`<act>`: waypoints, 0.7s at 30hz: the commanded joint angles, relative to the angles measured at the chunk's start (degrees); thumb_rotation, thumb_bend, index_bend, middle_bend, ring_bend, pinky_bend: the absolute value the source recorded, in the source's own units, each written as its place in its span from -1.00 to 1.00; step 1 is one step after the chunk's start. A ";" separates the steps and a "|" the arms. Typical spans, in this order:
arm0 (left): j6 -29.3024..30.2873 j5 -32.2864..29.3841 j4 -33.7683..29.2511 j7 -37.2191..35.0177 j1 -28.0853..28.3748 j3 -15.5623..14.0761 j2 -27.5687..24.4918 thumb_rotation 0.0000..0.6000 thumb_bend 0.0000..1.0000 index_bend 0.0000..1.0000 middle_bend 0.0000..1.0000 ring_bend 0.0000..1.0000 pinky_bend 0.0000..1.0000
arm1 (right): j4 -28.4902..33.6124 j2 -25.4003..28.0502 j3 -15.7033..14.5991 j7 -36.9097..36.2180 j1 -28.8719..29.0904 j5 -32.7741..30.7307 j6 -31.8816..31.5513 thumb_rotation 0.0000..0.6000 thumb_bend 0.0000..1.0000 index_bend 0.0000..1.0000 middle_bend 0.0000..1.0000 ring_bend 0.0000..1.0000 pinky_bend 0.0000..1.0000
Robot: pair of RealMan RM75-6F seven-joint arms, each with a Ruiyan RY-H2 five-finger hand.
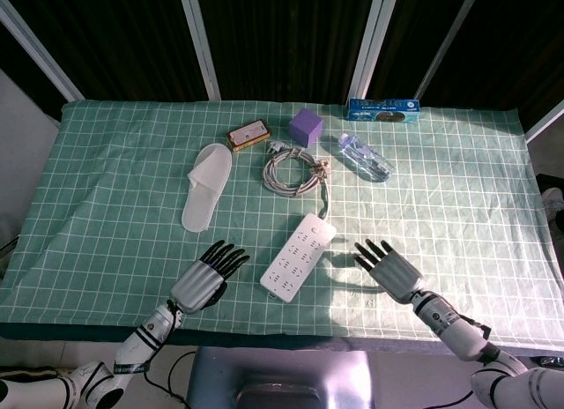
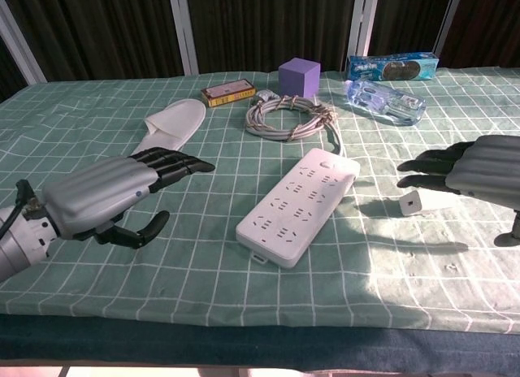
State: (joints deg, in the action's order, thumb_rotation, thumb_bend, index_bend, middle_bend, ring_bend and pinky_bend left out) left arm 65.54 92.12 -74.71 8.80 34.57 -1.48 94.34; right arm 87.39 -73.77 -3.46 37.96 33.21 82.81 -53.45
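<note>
A: Where's the power strip [image 2: 297,207]?
B: Flat on the cloth between the hands. Left hand [image 2: 114,193] and right hand [image 2: 479,172] hover empty, fingers spread (a small white plug [image 2: 411,204] lies under the right). Cable coil [image 2: 289,117] behind.

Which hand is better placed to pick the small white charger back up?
Probably the right hand: the white charger lies on the cloth just under its fingertips. The left hand is beyond the power strip.
</note>
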 commanded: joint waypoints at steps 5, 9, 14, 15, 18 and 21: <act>2.18 -0.64 -7.29 -0.88 -2.67 -1.45 -8.37 1.00 0.24 -1.00 -0.89 -0.94 -0.89 | 9.32 8.28 0.77 -7.47 -7.99 0.12 -13.99 1.00 -0.63 -1.00 -0.99 -1.00 -0.54; 5.33 -1.76 -13.00 1.55 -6.44 -3.36 -15.17 1.00 0.20 -1.00 -0.89 -0.94 -0.89 | 13.26 10.96 0.82 -8.80 -14.61 -1.68 -23.45 1.00 -0.63 -1.00 -1.00 -1.00 -0.66; 13.67 -1.27 -15.25 2.57 -12.94 -5.46 -20.03 1.00 0.12 -1.00 -0.93 -0.96 -0.89 | 12.38 10.68 0.42 -14.09 -20.88 -1.78 -31.11 1.00 -0.63 -1.00 -1.00 -1.00 -0.67; 15.78 -1.56 -15.41 1.66 -14.71 -5.75 -20.90 1.00 0.11 -1.00 -0.94 -0.97 -0.89 | 10.88 9.97 0.58 -16.29 -22.25 -1.52 -32.93 1.00 -0.63 -1.00 -1.00 -1.00 -0.67; 20.17 -2.74 -13.75 -2.53 -18.00 -4.99 -21.98 1.00 0.09 -1.00 -0.99 -1.00 -0.90 | 7.63 7.98 1.80 -20.73 -25.32 -3.23 -36.36 1.00 -0.63 -1.00 -1.00 -1.00 -0.72; 22.58 -5.90 -9.79 -4.41 -19.86 -2.22 -21.99 1.00 0.09 -1.00 -0.99 -1.00 -0.90 | 7.16 8.36 2.69 -22.11 -26.30 -2.37 -38.15 1.00 -0.63 -1.00 -1.00 -1.00 -0.73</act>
State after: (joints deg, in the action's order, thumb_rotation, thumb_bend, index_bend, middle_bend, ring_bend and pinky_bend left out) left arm 86.52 88.92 -87.01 5.70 16.46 -5.50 73.30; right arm 95.58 -65.06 -1.58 17.00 7.84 80.00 -90.25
